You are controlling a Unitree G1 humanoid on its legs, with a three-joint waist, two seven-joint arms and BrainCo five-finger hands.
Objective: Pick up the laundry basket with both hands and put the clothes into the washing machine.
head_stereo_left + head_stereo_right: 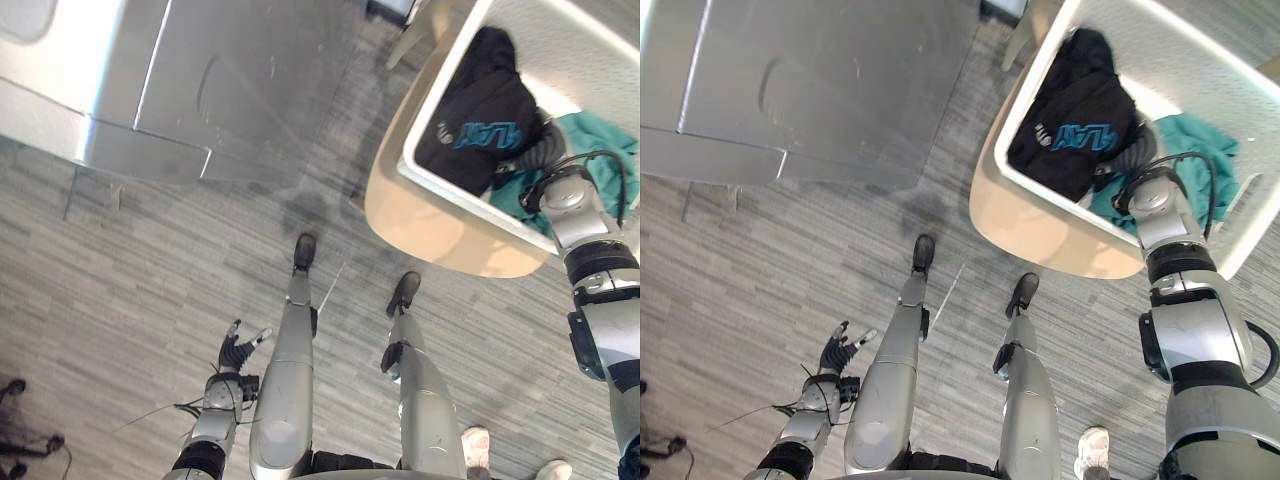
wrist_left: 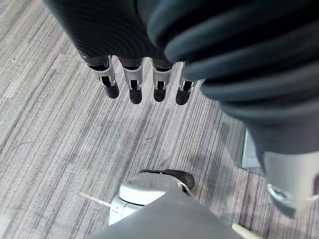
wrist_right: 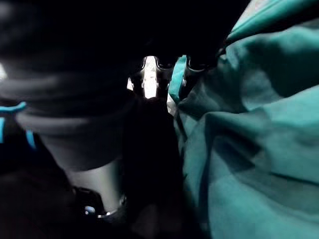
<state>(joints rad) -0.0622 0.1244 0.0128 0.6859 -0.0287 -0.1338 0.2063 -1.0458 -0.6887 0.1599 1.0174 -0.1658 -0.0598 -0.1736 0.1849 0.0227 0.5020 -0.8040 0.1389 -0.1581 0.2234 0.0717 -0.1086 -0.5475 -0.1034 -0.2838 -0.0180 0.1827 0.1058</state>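
The fingers (image 2: pixel 132 87) of my left hand (image 1: pixel 236 352) hang straight and a little apart above the floor (image 1: pixel 120 260), holding nothing. My right hand (image 1: pixel 547 142) is sunk between a black garment (image 1: pixel 480 120) and a teal garment (image 1: pixel 600 135) inside the laundry basket (image 1: pixel 430 225), far right; whether it grips anything I cannot tell. The cloth looks soft and light, best bunched; the basket stiff, best taken by opposite rims. The washing machine (image 1: pixel 200 80), far left, shows me no door

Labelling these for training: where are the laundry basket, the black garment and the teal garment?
laundry basket (image 1: pixel 430 225), left eye view, tan outer wall.
black garment (image 1: pixel 488 100), left eye view, its middle.
teal garment (image 1: pixel 1195 135), right eye view, upper fold.
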